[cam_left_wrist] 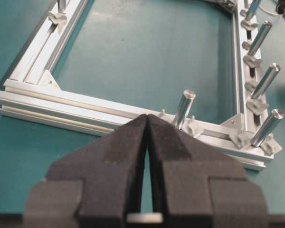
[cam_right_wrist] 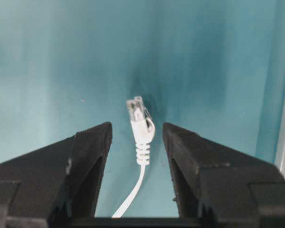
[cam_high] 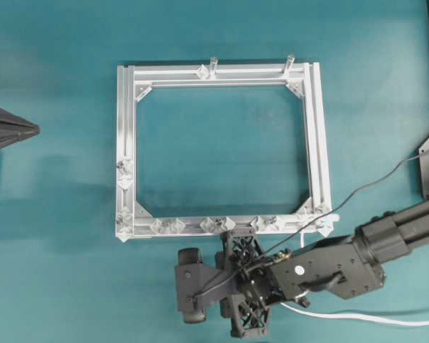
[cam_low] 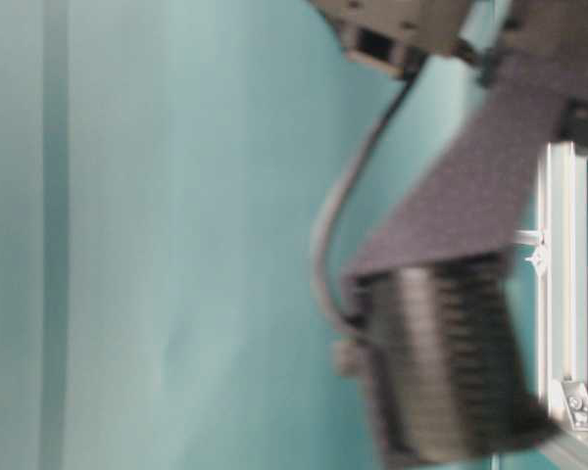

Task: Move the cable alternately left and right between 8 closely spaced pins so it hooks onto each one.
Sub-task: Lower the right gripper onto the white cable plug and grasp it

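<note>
A: What's hard to read here?

B: The table-level view is partly blocked. A blurred dark arm part covers its middle and upper right, and only a strip of the frame [cam_low: 566,294] shows at the right edge over the teal tabletop [cam_low: 176,245].

A: And from overhead?

B: The tabletop [cam_high: 57,214] carries the square silver frame [cam_high: 218,150], empty inside. The right arm [cam_high: 343,261] covers the area below the bottom rail. The left arm is cut off at the left edge, only a dark tip showing.

A: The pins?

B: The pins [cam_high: 216,224] sit along the bottom rail, small and whitish, their shape hard to make out from above. In the left wrist view they show as metal posts.

A: Where's the cable?

B: The cable [cam_high: 365,316] trails white across the tabletop from under the right arm toward the right edge. In the right wrist view its plug end [cam_right_wrist: 140,126] lies on the tabletop between the jaws, touching neither.

A: So the jaws?

B: The right gripper [cam_right_wrist: 137,142] has its jaws wide apart, holding nothing. The left gripper [cam_left_wrist: 147,124] has its jaws pressed together at the tips, empty.
</note>
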You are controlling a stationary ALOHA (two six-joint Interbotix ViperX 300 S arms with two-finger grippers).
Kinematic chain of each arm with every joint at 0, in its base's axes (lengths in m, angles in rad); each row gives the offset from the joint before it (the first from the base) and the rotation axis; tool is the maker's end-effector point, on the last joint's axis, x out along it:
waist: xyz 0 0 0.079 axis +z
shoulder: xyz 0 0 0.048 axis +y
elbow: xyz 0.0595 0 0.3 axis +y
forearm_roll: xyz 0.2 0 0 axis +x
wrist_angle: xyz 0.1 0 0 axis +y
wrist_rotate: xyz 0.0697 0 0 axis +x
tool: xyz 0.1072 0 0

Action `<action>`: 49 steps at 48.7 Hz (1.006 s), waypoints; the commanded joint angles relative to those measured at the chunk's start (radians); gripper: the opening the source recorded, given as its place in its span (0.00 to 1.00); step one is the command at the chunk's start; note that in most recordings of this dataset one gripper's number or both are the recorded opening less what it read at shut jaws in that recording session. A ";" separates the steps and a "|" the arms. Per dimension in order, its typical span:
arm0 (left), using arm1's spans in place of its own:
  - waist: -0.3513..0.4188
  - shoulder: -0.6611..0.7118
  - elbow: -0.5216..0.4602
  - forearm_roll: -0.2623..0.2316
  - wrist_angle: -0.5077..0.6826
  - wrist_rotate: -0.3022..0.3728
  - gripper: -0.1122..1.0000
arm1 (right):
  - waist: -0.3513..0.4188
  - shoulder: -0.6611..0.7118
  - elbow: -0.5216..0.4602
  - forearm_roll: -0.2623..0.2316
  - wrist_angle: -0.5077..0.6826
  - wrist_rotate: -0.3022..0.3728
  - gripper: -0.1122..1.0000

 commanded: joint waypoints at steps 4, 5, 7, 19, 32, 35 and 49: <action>-0.005 0.008 -0.015 0.003 -0.008 -0.003 0.10 | 0.005 -0.003 -0.023 -0.005 -0.002 0.002 0.56; -0.005 0.008 -0.015 0.003 -0.008 -0.005 0.10 | 0.005 -0.003 -0.023 -0.005 -0.003 0.002 0.56; -0.006 0.008 -0.017 0.003 -0.008 -0.006 0.10 | 0.003 -0.002 -0.023 -0.011 -0.003 0.002 0.56; -0.026 0.006 -0.020 0.003 -0.008 -0.011 0.10 | 0.003 0.009 -0.023 -0.037 -0.008 0.002 0.56; -0.032 0.008 -0.018 0.003 -0.008 -0.011 0.10 | 0.003 0.014 -0.023 -0.040 -0.008 0.002 0.48; -0.031 0.008 -0.018 0.003 -0.008 -0.011 0.10 | 0.003 0.014 -0.025 -0.040 -0.008 0.002 0.38; -0.032 0.006 -0.020 0.003 -0.008 -0.012 0.10 | 0.003 0.012 -0.052 -0.037 0.026 0.002 0.23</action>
